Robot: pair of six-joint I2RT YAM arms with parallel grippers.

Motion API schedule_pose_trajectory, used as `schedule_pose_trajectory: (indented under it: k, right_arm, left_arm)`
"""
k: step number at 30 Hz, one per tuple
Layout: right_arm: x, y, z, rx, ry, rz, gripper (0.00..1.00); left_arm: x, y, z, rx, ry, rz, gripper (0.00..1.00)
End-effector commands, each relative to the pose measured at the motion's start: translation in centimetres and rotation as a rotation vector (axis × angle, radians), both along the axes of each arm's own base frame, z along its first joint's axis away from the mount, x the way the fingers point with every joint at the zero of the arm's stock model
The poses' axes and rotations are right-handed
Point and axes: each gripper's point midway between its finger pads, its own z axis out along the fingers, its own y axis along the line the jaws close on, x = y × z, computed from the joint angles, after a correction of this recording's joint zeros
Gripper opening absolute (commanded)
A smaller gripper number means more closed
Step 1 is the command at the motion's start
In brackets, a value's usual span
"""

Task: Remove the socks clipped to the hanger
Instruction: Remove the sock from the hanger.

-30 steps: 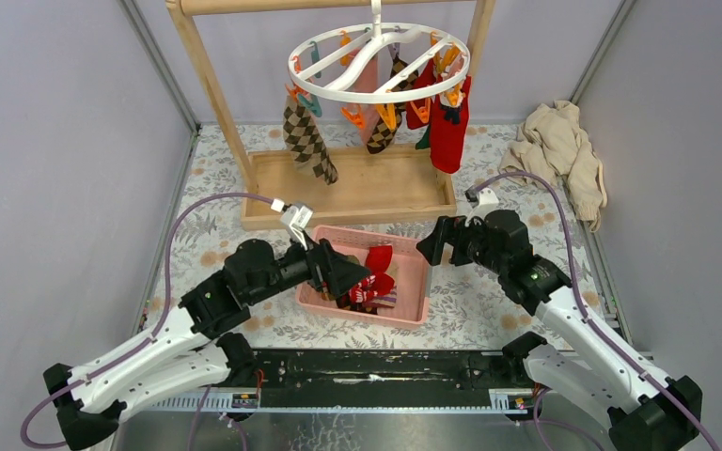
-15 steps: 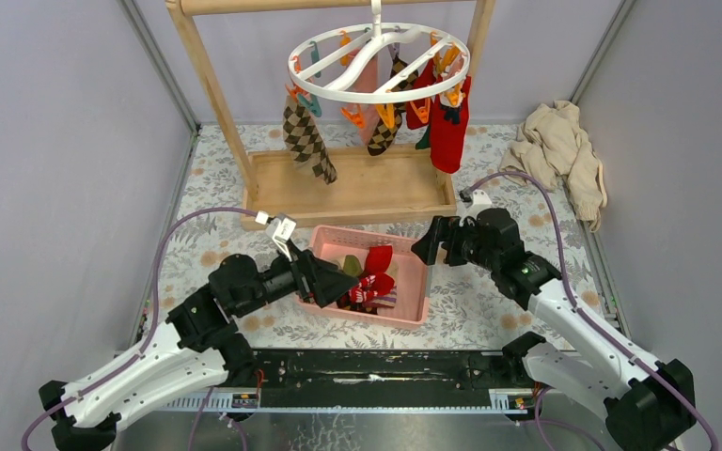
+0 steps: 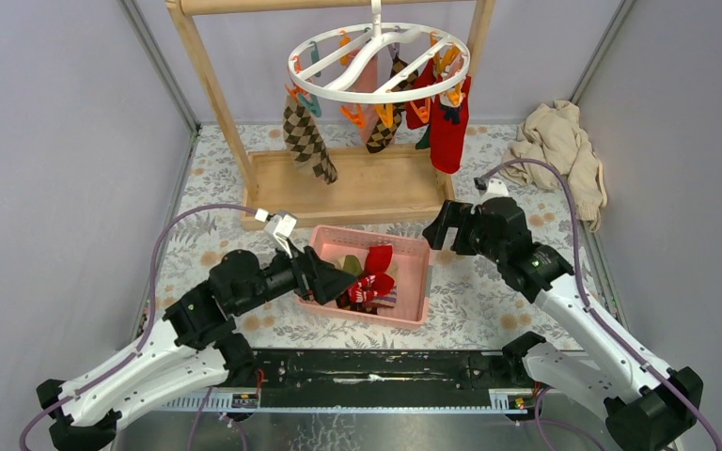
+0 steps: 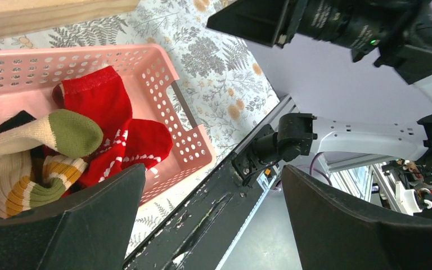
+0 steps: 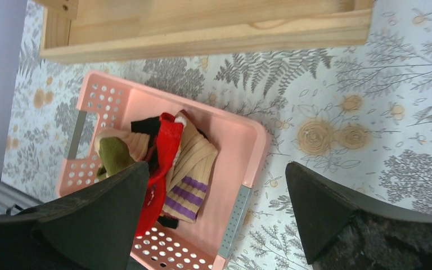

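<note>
The hanger (image 3: 376, 96), a white ring with a wavy crossbar, hangs by its hook from the top rail of the wooden rack (image 3: 209, 75) at the far middle of the scene. Orange and teal clips (image 3: 387, 115) hold several socks below the ring. A brown-beige argyle sock (image 3: 306, 143) dangles on the left side, a dark checked sock (image 3: 385, 132) hangs near the middle, and a long red sock (image 3: 449, 127) hangs on the right, with more red and a pink one bunched behind them. All hang above the rack's wooden base.

Nearer, a pink perforated basket (image 3: 367, 235) sits on the fern-printed tabletop (image 3: 489, 291), just in front of the rack base. It holds loose socks: a red pair with white marks (image 4: 109, 121), a striped sock with an olive toe (image 4: 70, 130) and a beige one with purple stripes (image 5: 188, 169).

The left arm stretches low from the near left, and the left gripper (image 3: 338, 277) hovers over the basket's left part with its jaws spread wide and nothing between them (image 4: 212, 174). The right arm is bent upward on the right. The right gripper (image 3: 437, 230) is poised above the basket's far right corner, pointing down and left, likewise spread wide and empty (image 5: 216, 169).

A heap of beige cloth (image 3: 559, 150) lies at the far right.
</note>
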Motion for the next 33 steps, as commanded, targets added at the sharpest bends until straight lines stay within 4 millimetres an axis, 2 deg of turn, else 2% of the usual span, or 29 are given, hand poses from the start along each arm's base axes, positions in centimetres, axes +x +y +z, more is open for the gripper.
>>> schedule_pose_trajectory:
  k: [1, 6, 10, 14, 20, 33]
  right_arm:
    - [0.6, -2.1, 2.2, -0.036, -0.032, -0.126, 1.0]
    - [0.0, -2.7, 3.3, 0.005, -0.095, -0.144, 1.0]
    - [-1.1, -2.0, 4.7, 0.071, -0.21, -0.06, 1.0]
    - [-2.0, -1.4, 4.2, 0.111, -0.231, -0.007, 1.0]
    - [-1.4, -1.3, 2.0, 0.074, -0.169, -0.023, 1.0]
    - [-0.6, -1.0, 2.9, 0.057, -0.194, -0.013, 1.0]
  left_arm:
    - [0.4, -0.6, 1.1, -0.003, 0.001, 0.001, 0.99]
    - [1.1, -1.0, 1.5, 0.019, -0.009, 0.015, 0.99]
    - [1.5, -1.3, 1.2, 0.021, -0.02, 0.019, 0.98]
    - [1.4, -1.5, 0.6, 0.027, -0.008, 0.01, 0.98]
    - [1.5, -1.5, -0.4, 0.031, 0.02, 0.023, 0.98]
    - [2.1, -1.8, 0.7, 0.018, 0.015, 0.043, 0.99]
